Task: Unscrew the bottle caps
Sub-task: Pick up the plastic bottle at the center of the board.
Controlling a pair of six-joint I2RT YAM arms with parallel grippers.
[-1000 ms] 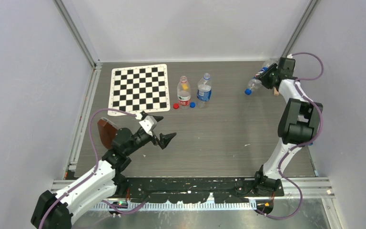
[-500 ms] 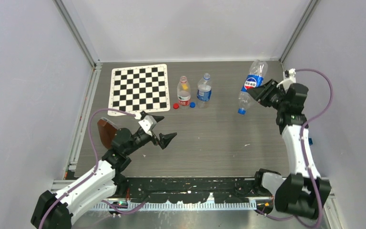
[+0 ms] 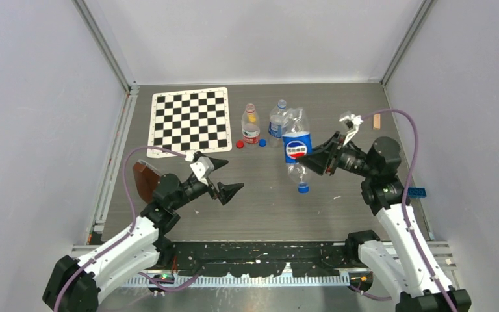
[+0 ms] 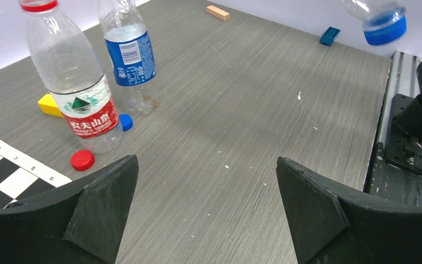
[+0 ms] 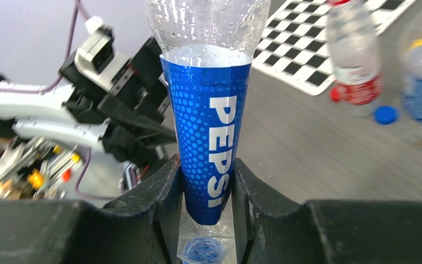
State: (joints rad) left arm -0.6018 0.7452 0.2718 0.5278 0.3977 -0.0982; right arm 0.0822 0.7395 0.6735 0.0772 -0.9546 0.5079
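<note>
My right gripper (image 3: 313, 156) is shut on a blue-labelled Pepsi bottle (image 3: 297, 144) and holds it in the air, neck down, with its blue cap (image 3: 303, 188) screwed on. The right wrist view shows the fingers clamped on the label (image 5: 211, 126), the cap (image 5: 203, 250) below. A red-labelled bottle (image 3: 251, 125) and a blue-labelled bottle (image 3: 277, 122) stand at the back. A loose red cap (image 3: 240, 145) and a loose blue cap (image 3: 262, 142) lie beside them. My left gripper (image 3: 221, 177) is open and empty, well above the table, left of the held bottle.
A checkerboard mat (image 3: 190, 120) lies at the back left. A yellow block (image 4: 49, 104) sits behind the red-labelled bottle. A wooden block (image 3: 377, 121) and a blue brick (image 3: 418, 192) lie at the right. A brown object (image 3: 144, 181) lies by the left arm.
My right arm has swung the Pepsi bottle from the far right corner to the middle of the table, now neck down. The left arm has barely moved.
</note>
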